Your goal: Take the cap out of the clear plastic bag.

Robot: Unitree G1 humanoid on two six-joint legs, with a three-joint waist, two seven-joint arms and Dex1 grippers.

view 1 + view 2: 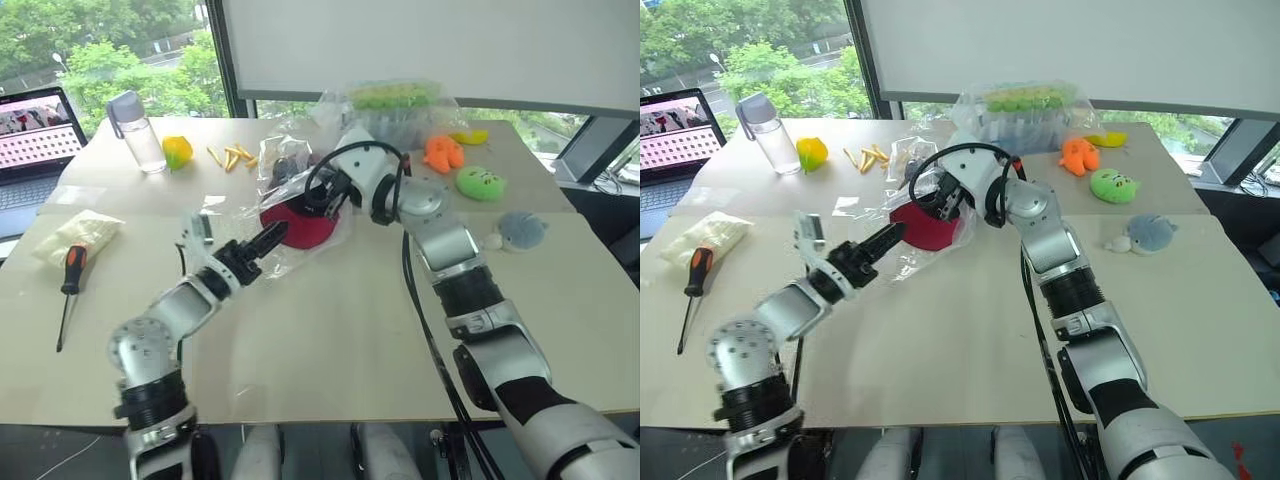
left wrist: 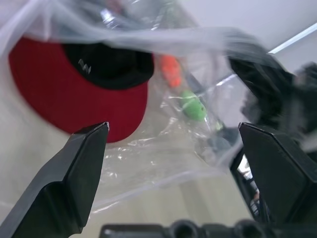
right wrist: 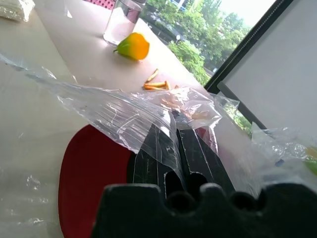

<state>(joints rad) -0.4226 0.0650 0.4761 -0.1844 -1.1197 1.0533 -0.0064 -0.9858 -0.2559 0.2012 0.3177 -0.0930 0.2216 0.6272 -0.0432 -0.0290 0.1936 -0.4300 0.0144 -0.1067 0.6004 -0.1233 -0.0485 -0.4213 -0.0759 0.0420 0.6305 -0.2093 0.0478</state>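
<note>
Cap (image 1: 296,226), dark red, lies near the middle of the bench (image 1: 330,340) in the left eye view, inside the clear plastic bag (image 1: 290,190), which is bunched up around it toward the far edge. The right gripper (image 1: 322,199) sits at the bag's upper part, jaws together and pinching the film. The left gripper (image 1: 240,243) points at the bag's near side, jaws wide apart, one finger (image 1: 268,238) reaching the film in front of the brim. A screwdriver (image 1: 68,290) and a white packet (image 1: 75,236) lie by the left edge; a water bottle (image 1: 137,131) and a yellow fruit (image 1: 177,151) stand toward the far left corner, with orange (image 1: 443,152), green (image 1: 481,182) and grey-blue (image 1: 521,231) plush toys toward the right.

In the left wrist view, the two black fingers (image 2: 74,183) stand far apart, with the red brim and black lining seen through crinkled film between them.

In the right wrist view, the fingers (image 3: 195,153) are pressed shut on a fold of the bag, the red cap under them.
</note>
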